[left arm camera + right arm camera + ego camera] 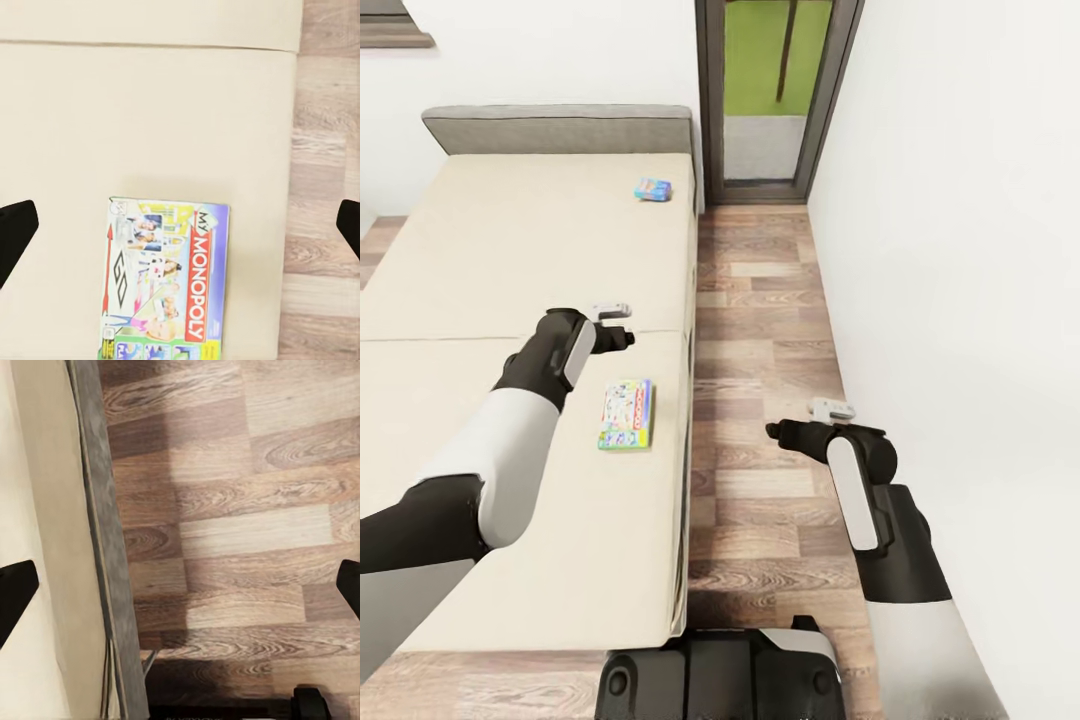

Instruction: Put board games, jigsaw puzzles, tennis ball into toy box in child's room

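Left claw (622,337) hangs over the bed (510,250), near the seam between the two mattress sections and close to the bed's floor-side edge. Fingers (15,232) spread wide apart, nothing between them.

Nearer board game (626,414): flat rectangular printed box, multicoloured lid, red banner lettered MONOPOLY in the left wrist view (161,281). Lies flat on the mattress just short of the claw, by the floor-side edge; not touching it.

Second board game (653,189): small light-blue box, flat near the headboard-end corner, well apart from the claw.

Right claw (785,431) hovers over the wood-plank floor (760,300) beside the bed; fingers (15,596) apart, empty.

Mattress plain beige, matte; bed base grey.
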